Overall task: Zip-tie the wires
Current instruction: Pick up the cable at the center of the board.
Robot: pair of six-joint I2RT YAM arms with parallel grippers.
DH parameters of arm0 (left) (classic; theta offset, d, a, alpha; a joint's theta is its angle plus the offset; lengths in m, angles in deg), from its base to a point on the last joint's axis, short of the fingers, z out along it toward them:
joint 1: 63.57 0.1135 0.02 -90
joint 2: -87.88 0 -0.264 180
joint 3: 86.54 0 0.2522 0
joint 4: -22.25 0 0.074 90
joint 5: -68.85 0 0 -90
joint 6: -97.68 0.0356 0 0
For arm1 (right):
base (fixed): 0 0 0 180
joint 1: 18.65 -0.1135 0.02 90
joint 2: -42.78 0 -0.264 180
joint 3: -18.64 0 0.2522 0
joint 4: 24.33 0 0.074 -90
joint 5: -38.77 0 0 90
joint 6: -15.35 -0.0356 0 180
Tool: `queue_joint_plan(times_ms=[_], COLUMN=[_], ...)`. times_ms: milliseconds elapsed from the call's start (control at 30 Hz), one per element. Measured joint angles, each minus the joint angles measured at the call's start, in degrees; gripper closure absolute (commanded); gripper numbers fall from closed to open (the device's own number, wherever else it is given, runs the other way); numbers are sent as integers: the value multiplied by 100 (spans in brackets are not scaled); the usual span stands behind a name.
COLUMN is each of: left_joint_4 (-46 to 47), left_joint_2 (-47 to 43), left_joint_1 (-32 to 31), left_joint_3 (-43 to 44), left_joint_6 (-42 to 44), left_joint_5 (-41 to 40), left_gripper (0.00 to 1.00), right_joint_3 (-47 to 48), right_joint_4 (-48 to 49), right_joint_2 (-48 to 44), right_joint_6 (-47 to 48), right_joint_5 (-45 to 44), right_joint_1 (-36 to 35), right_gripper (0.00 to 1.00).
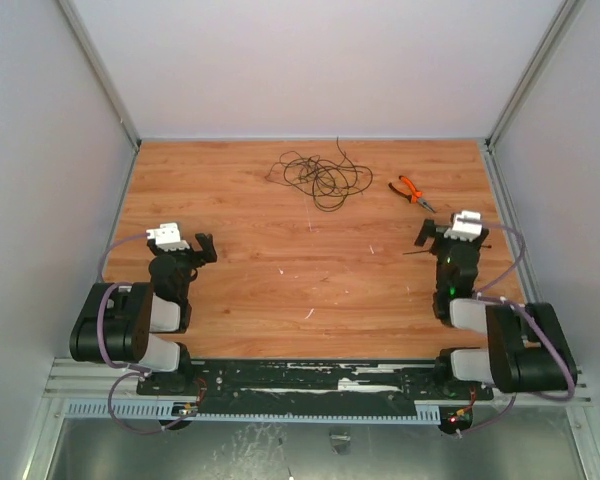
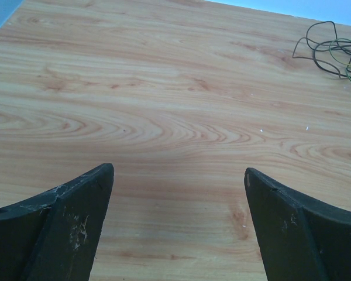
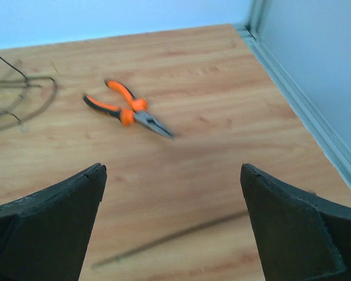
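Observation:
The wires lie as a loose tangle of thin dark loops at the back middle of the wooden table. They also show at the top right of the left wrist view and at the left edge of the right wrist view. My left gripper is open and empty over bare wood at the near left, well short of the wires. My right gripper is open and empty at the near right. A thin dark strip, like a zip tie, lies on the wood just below its fingers.
Orange-handled pliers lie right of the wires, ahead of the right gripper. Grey walls enclose the table on the left, back and right; the right wall's edge runs close to the right gripper.

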Motion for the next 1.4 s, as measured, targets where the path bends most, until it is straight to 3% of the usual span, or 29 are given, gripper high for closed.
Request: queue_joint_plan(times_ms=[133, 233, 367, 433, 600, 767, 967, 1233, 1400], left_joint_4=[-9, -11, -474, -1257, -2918, -3882, -5121, -5873, -6092], left_joint_2=[0, 0, -199, -562, -1467, -2022, -2553, -3777, -3906], left_joint_1=[-2, -24, -173, -236, -313, -334, -334, -334, -334], left_joint_3=[39, 63, 179, 503, 1554, 1945, 2293, 2330, 2492], left_joint_6=[4, 20, 15, -125, -1102, -2262, -2822, -2986, -2986], left_joint_5=[-4, -42, -369, -658, -1099, -929, -431, -48, 26], left_gripper=[2, 2, 2, 2, 2, 2, 2, 2, 2], right_joint_3=[1320, 2227, 2977, 3342, 4457, 5925, 7379, 8813, 8979], right_joint_4=[-2052, -2955, -3748, -4068, -4511, -4795, -5123, -5735, -5978], right_joint_2=[-778, -1049, -918, -570, 748, 2210, 3598, 4957, 5230], right_joint_6=[-234, -555, -992, -1217, -1799, -2157, -2577, -2830, -2894], right_joint_5=[437, 868, 1012, 977, 898, 848, 846, 837, 807], right_joint_1=[-24, -214, -992, -1484, -2188, -2457, -2531, -2549, -2566], right_gripper=[1, 2, 3, 8, 9, 9, 17, 30, 44])
